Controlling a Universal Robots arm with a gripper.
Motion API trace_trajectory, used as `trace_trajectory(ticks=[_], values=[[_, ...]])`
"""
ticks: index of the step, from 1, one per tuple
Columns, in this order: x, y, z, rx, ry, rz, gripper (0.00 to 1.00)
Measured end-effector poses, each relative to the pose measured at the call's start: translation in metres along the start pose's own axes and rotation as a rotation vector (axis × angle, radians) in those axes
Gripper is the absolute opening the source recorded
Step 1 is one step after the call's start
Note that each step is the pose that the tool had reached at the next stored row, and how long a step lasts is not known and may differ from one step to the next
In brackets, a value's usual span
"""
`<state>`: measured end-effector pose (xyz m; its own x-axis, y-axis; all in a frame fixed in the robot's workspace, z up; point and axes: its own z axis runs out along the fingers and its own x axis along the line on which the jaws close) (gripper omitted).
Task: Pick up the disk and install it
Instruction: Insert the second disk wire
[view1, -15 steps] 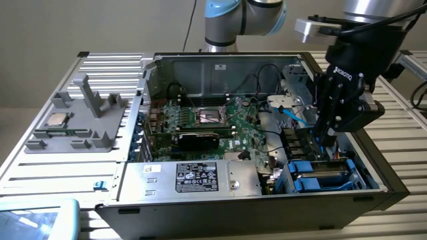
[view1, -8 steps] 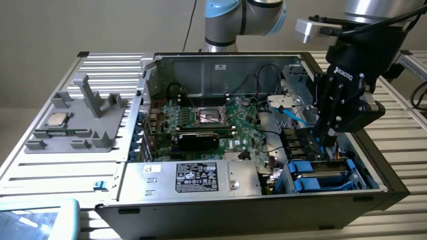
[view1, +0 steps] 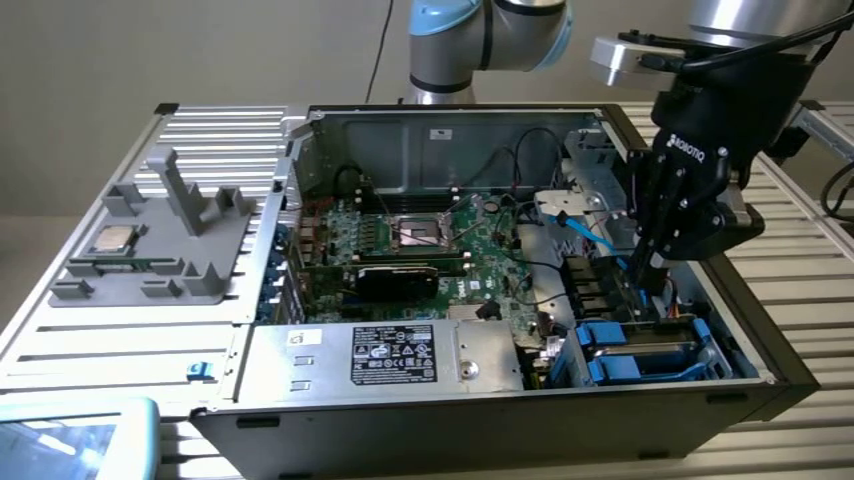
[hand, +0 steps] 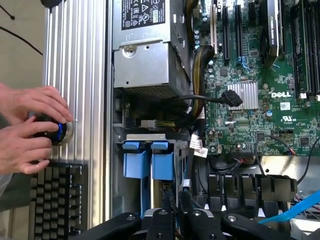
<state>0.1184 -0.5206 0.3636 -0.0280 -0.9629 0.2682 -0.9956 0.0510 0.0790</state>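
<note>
Exterior view, gripper (view1: 650, 272) amid cables (view1: 587, 235), near disk (view1: 641, 350)

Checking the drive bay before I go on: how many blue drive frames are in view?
2: two blue frames sit side by side in the bay near the case's front corner, just ahead of the hand. Others may be hidden.

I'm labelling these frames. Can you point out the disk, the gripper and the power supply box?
disk (view1: 641, 352): exterior view, blue frame.
gripper (view1: 650, 268): exterior view, between its fingertips.
power supply box (view1: 394, 353): exterior view, black label.
</note>
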Motion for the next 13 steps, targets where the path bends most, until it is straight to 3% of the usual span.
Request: trace_trajectory(ticks=[4, 8, 10, 12, 13], values=[[0.002, 0.0001, -0.0023, -0.0001, -0.0003, 0.0, 0.16], [0.011, 0.0003, -0.0077, -0.0001, -0.0007, 0.0, 0.16], [0.016, 0.0001, -0.0074, -0.0002, -0.0056, -0.001, 0.16], [0.02, -0.0001, -0.0065, -0.0004, -0.0142, -0.002, 0.16], [0.02, -0.0001, -0.0065, -0.0005, -0.0145, -0.002, 0.16]])
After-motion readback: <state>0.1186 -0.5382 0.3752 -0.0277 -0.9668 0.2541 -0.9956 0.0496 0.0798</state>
